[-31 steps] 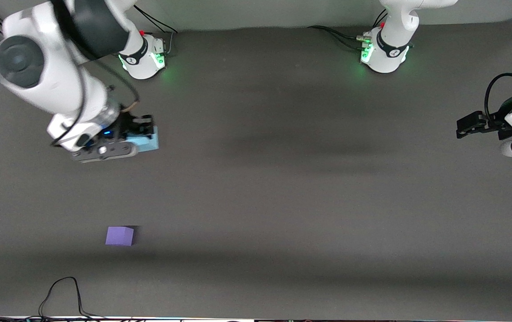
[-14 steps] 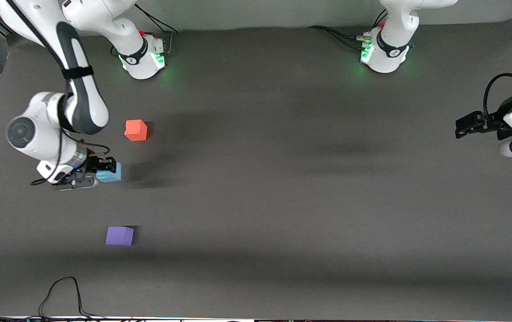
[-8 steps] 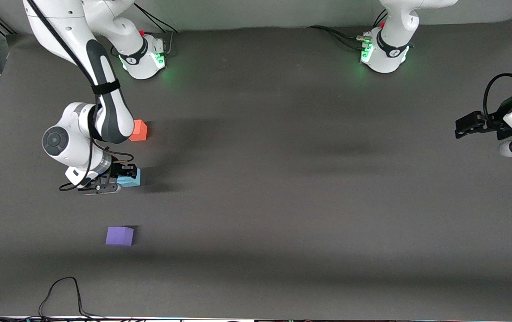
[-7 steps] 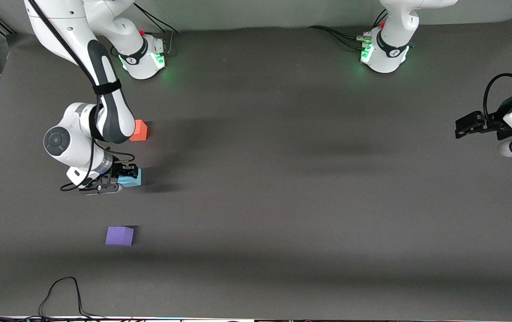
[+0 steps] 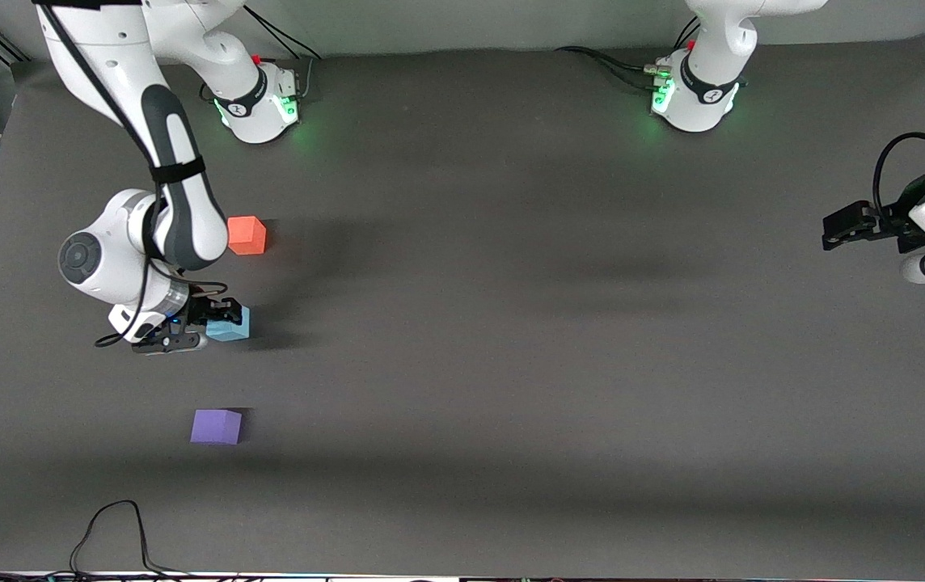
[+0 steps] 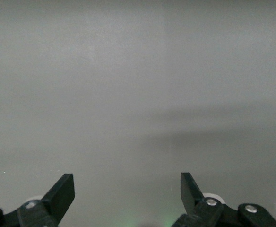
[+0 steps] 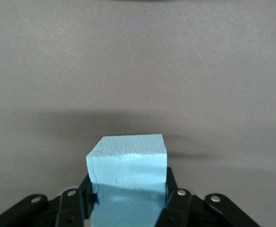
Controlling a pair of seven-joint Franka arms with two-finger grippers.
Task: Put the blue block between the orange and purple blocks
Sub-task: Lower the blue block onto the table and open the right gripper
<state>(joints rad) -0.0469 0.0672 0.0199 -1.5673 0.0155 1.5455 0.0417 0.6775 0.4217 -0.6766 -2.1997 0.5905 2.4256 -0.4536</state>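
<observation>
My right gripper point(image 5: 216, 317) is shut on the light blue block point(image 5: 230, 324), holding it low over the mat between the orange block point(image 5: 247, 235) and the purple block point(image 5: 216, 426). The right wrist view shows the blue block point(image 7: 127, 177) squeezed between the two black fingers point(image 7: 172, 197). The orange block sits farther from the front camera, the purple one nearer. My left gripper point(image 5: 838, 229) is open and empty and waits at the left arm's end of the table; its fingers point(image 6: 62, 194) stand wide apart over bare mat.
The dark grey mat point(image 5: 511, 323) covers the table. A black cable point(image 5: 111, 525) loops on the mat near the front edge, close to the purple block. The arm bases point(image 5: 264, 101) stand along the edge farthest from the front camera.
My right arm has carried the blue block from beside the orange block's spot down toward the purple block, and still holds it above the mat between the two. The left arm has not moved.
</observation>
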